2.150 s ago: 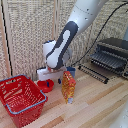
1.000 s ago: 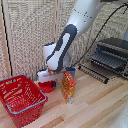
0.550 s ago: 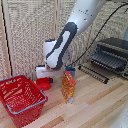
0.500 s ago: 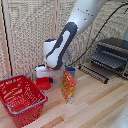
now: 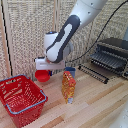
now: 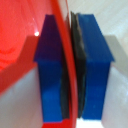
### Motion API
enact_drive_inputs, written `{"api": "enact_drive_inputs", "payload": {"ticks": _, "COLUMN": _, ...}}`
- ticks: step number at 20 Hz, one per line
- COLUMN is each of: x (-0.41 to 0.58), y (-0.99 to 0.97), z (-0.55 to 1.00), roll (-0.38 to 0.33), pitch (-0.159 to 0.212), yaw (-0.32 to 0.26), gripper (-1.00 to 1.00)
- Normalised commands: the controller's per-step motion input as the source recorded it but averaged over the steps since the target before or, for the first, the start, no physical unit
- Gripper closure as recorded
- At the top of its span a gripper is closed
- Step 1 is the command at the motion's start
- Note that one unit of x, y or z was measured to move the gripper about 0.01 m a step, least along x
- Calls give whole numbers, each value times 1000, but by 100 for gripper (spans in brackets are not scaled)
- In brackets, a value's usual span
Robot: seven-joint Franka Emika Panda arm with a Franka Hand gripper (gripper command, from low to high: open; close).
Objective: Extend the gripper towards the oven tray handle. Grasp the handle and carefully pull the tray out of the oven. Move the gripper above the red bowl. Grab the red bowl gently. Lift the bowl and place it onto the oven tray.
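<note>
The white boxy gripper [image 5: 44, 70] is holding the small red bowl [image 5: 42, 76] above the wooden table [image 5: 95, 107] (near the red wire-mesh basket [image 5: 21, 99]).

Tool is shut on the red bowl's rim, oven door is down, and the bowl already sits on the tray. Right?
Not quite. The red bowl is not on the tray; the exterior view shows it held by the tool near the red basket. Grip and open oven door are correct.

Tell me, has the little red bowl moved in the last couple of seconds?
Yes. The red bowl, pinched by the gripper, has risen slightly, judged against the red basket.
</note>
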Motion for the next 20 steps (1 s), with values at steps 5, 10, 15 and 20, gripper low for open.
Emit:
{"api": "enact_drive_inputs", "payload": {"ticks": 5, "x": 77, "y": -290, "z": 957, "roll": 12, "pitch": 95, "yaw": -152, "gripper": 100}}
{"api": "enact_drive_inputs", "payload": {"ticks": 10, "x": 170, "y": -501, "z": 903, "roll": 47, "pitch": 69, "yaw": -166, "gripper": 100}}
{"api": "enact_drive_inputs", "payload": {"ticks": 15, "x": 34, "y": -537, "z": 879, "roll": 21, "pitch": 131, "yaw": -204, "gripper": 100}}
{"api": "enact_drive_inputs", "payload": {"ticks": 20, "x": 0, "y": -596, "z": 694, "roll": 8, "pitch": 123, "yaw": -207, "gripper": 100}}
